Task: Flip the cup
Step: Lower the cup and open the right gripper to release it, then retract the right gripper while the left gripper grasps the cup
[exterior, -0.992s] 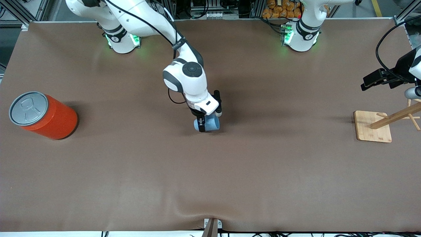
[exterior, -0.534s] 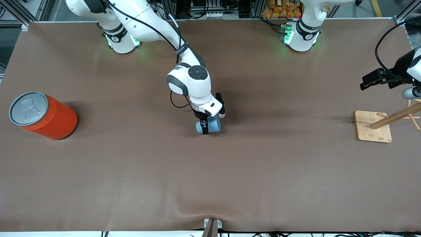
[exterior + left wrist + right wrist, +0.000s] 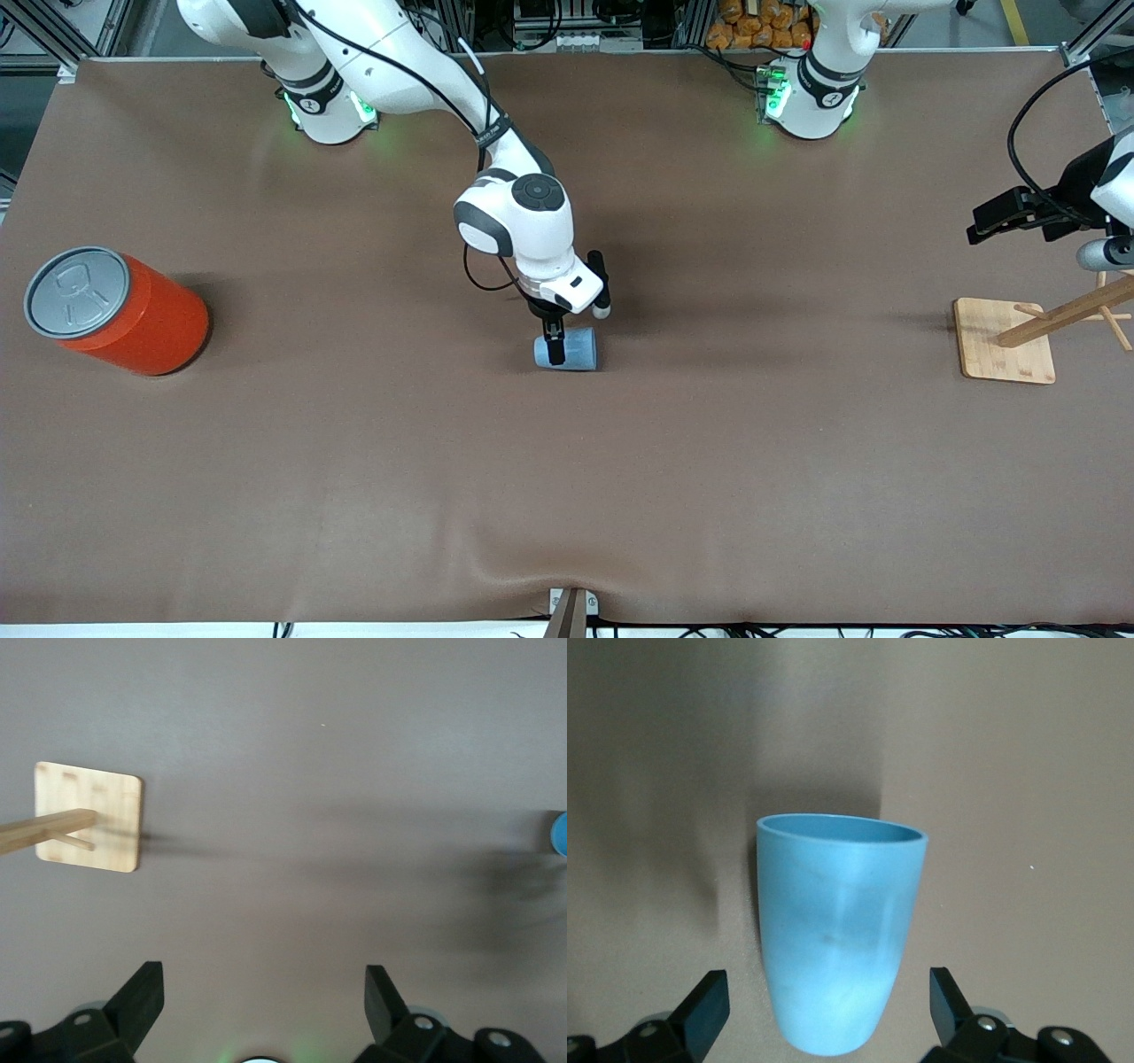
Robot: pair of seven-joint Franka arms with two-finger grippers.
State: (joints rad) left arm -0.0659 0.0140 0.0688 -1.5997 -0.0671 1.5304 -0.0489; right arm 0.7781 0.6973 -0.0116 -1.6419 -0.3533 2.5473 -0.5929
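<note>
The light-blue cup lies on its side on the brown mat near the middle of the table. In the right wrist view the cup shows its rim away from the gripper and its rounded base between the fingers. My right gripper hangs just over the cup, open, with a finger on each side of the base end and a gap to the cup on both sides. My left gripper waits open over the left arm's end of the table, nothing between its fingers. A sliver of the cup shows in the left wrist view.
A large orange can with a grey pull-tab lid stands at the right arm's end of the table. A wooden peg stand on a square base sits at the left arm's end, below my left gripper, and its base shows in the left wrist view.
My right gripper has opened and let go of the cup. The cup came down a little nearer to the front camera and now rests on the mat. The left arm barely moved.
</note>
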